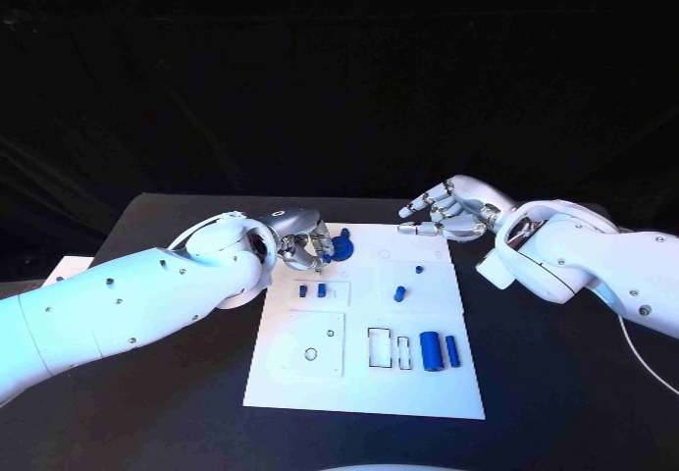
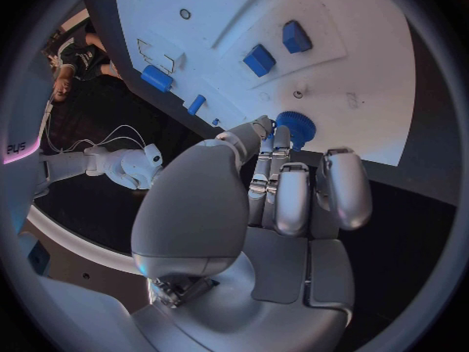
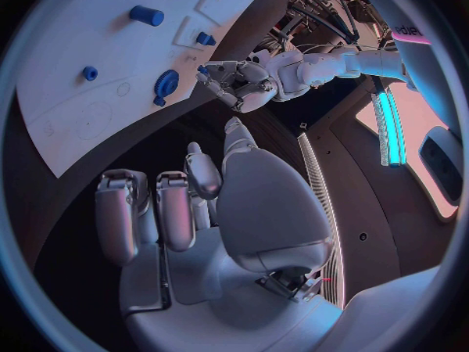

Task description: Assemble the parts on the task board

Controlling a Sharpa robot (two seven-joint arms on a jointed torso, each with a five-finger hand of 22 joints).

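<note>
- The left silver hand [image 1: 301,242] hovers closed and empty beside a small blue toothed gear [image 1: 339,248] on the white task board [image 1: 368,392], at its 11 o'clock corner.
- The right silver hand [image 1: 447,216] hovers empty, fingers loosely curled, at the board's 1 o'clock, farther from the gear.

Both arms are cased in smooth, rounded white shells dotted with small dark screws. The left arm [image 1: 134,299] enters from eight o'clock, the right arm [image 1: 595,260] from three o'clock, where a thin white cable [image 1: 644,358] trails beside it. Each ends in a silver hand, left hand [image 1: 304,240] and right hand [image 1: 450,214], with segmented metallic fingers [image 2: 291,199].
</note>
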